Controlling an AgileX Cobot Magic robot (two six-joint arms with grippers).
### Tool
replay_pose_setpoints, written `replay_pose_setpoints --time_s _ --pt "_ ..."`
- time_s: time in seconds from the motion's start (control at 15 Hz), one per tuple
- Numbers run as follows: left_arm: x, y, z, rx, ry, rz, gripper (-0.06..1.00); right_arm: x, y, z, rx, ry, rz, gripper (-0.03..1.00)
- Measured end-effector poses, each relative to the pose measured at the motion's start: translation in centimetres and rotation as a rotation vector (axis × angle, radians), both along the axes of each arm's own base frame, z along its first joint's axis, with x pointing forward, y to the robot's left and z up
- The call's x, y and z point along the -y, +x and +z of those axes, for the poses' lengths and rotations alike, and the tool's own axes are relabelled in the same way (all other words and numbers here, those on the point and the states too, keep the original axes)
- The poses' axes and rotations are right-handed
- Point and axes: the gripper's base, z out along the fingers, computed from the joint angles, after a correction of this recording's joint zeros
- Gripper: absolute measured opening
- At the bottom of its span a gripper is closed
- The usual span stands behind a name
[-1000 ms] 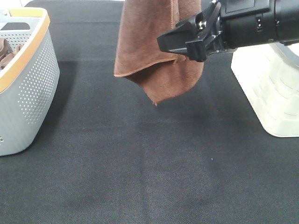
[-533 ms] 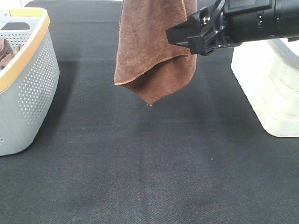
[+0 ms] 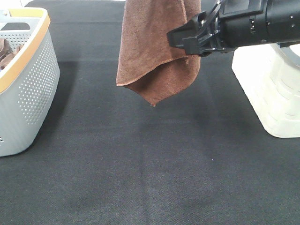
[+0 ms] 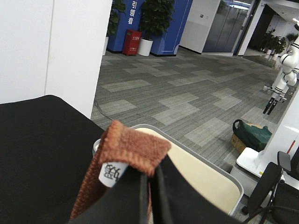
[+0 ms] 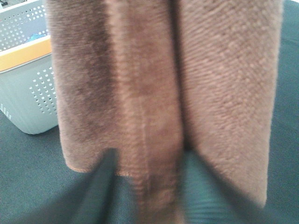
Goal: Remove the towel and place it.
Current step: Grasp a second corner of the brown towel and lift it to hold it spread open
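The rust-brown towel (image 3: 150, 51) hangs folded above the black table, and its lower corner stays clear of the cloth. In the left wrist view my left gripper (image 4: 150, 186) is shut on the towel's hemmed corner (image 4: 135, 149), beside the white tag (image 4: 110, 173). That gripper is hidden behind the towel in the exterior high view. My right gripper (image 3: 180, 40) reaches in from the right at the towel's right edge. In the right wrist view (image 5: 147, 177) its blurred fingers (image 5: 105, 175) stand apart on either side of a hanging fold of the towel (image 5: 140, 84).
A grey perforated basket with an orange rim (image 3: 33, 84) stands at the left and holds bunched brown cloths (image 3: 3, 51). A white bin (image 3: 272, 93) stands at the right, behind my right arm. The black table cloth (image 3: 140, 164) spreads below the towel.
My right gripper has shifted a little right along the towel's edge. The towel's hanging lower part has narrowed and its tip has shifted slightly left.
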Motion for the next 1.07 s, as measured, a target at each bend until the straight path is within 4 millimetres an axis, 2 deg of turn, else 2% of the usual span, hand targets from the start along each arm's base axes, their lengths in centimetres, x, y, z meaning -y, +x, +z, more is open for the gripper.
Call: replay_pose_setpoints --time_s 0.07,0.13,0.2,0.47,0.67,0.87,1.07 --pt "0.0 0.0 0.0 0.0 0.0 0.0 0.0 0.0 0.0 0.0 0.0 0.001 0.0 0.21" --pt "0.0 0.0 0.0 0.0 0.0 0.0 0.0 0.0 0.0 0.0 -0.001 0.002 -0.001 0.03" --pt "0.0 0.0 0.0 0.002 0.003 0.001 0.0 0.0 0.0 0.0 -0.017 0.017 -0.007 0.0" --pt "-0.1 0.1 -0.1 0.046 0.062 0.013 0.0 -0.2 -0.5 -0.3 -0.11 0.039 0.005 0.0" --pt "-0.1 0.3 -0.6 0.073 0.143 0.023 0.0 -0.2 -1.5 -0.8 -0.285 -0.031 0.058 0.0" --pt "-0.2 0.4 -1.4 0.067 0.25 0.025 0.0 0.3 -2.0 0.0 -0.436 -0.128 0.042 0.0" --pt "-0.8 0.6 -2.7 0.0 0.397 0.067 0.0 1.1 -2.5 1.7 -0.563 -0.283 0.028 0.0"
